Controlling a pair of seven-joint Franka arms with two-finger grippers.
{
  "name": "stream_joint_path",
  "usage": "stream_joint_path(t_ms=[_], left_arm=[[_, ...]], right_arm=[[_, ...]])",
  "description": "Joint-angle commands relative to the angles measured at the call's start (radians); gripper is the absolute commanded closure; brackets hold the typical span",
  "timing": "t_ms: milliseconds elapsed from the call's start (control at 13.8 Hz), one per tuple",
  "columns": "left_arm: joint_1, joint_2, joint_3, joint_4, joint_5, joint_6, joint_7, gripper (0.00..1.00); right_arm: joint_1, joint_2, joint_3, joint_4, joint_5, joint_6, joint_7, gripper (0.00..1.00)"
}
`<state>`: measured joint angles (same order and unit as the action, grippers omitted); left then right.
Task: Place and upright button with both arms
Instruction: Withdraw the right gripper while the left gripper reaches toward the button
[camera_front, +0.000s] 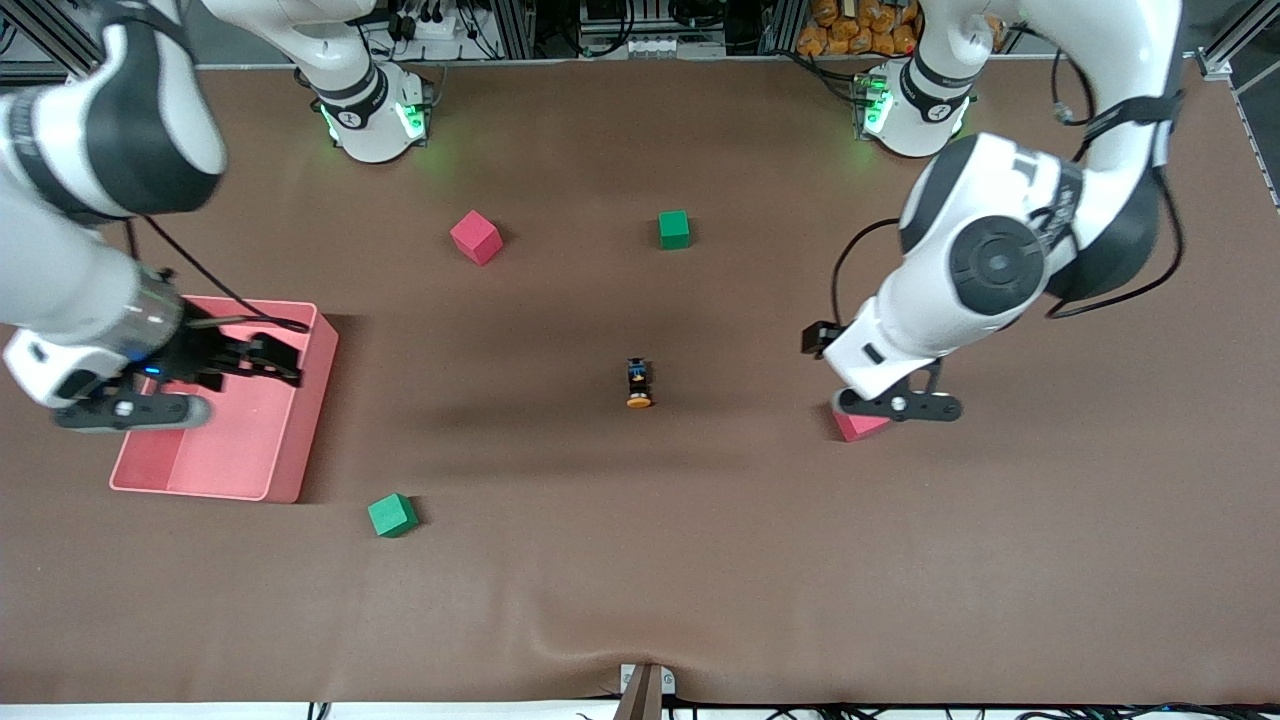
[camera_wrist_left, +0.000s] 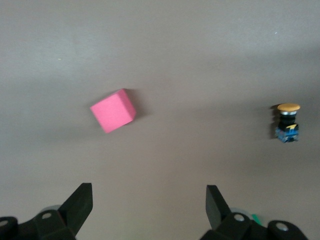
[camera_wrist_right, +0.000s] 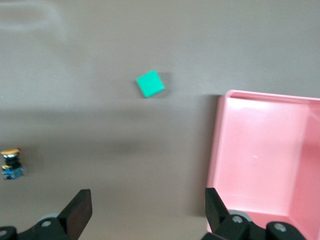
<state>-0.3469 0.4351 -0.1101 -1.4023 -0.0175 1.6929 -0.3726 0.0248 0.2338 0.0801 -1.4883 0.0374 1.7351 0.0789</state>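
The button (camera_front: 639, 383) lies on its side near the middle of the brown surface (camera_front: 700, 560), its orange cap turned toward the front camera and its black-and-blue body pointing toward the robots' bases. Nothing touches it.

The left gripper (camera_front: 880, 395) hangs over a pink cube (camera_front: 858, 425) toward the left arm's end of the surface. In the left wrist view its fingers (camera_wrist_left: 80, 202) are spread wide and hold nothing — the pink cube (camera_wrist_left: 113, 110) sits on the surface between and ahead of them, with the button (camera_wrist_left: 287, 122) well off to one side.

The right gripper (camera_front: 262, 355) hangs over a pink tray (camera_front: 290, 440) at the right arm's end of the surface. Its fingers (camera_wrist_right: 80, 207) are also spread wide and empty — the right wrist view shows the tray's rim (camera_wrist_right: 216, 150), a green cube (camera_wrist_right: 150, 83) and the button (camera_wrist_right: 11, 164).

That green cube (camera_front: 392, 515) lies just beside the tray's corner, nearer to the front camera than the button. Another pink cube (camera_front: 475, 237) and a second green cube (camera_front: 674, 229) sit apart from each other, farther from the front camera than the button.
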Motion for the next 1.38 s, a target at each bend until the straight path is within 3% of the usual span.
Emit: stream_joint_path(t_ms=[0,218,581,1306], left_arm=[[-0.049,0.079,0.009,0.080,-0.004,0.022,-0.089,0.00],[-0.108,0.149,0.001,0.124,-0.012,0.039,-0.172,0.00],[-0.171,0.241,-0.006,0.140,-0.068,0.125,-0.181,0.00],[-0.233,0.388,-0.013,0.140,-0.151,0.389,-0.281,0.00]], right_arm=[[-0.071,-0.088,0.023,-0.044,0.016,-0.050,-0.025,0.00],[-0.109,-0.148,0.007,-0.046,0.015,-0.106,-0.258,0.00],[-0.094,-0.214,-0.054,-0.044,0.003,-0.176,-0.405,0.00],[-0.075,-0.223,-0.060,0.019,-0.056,-0.305,-0.393,0.00]])
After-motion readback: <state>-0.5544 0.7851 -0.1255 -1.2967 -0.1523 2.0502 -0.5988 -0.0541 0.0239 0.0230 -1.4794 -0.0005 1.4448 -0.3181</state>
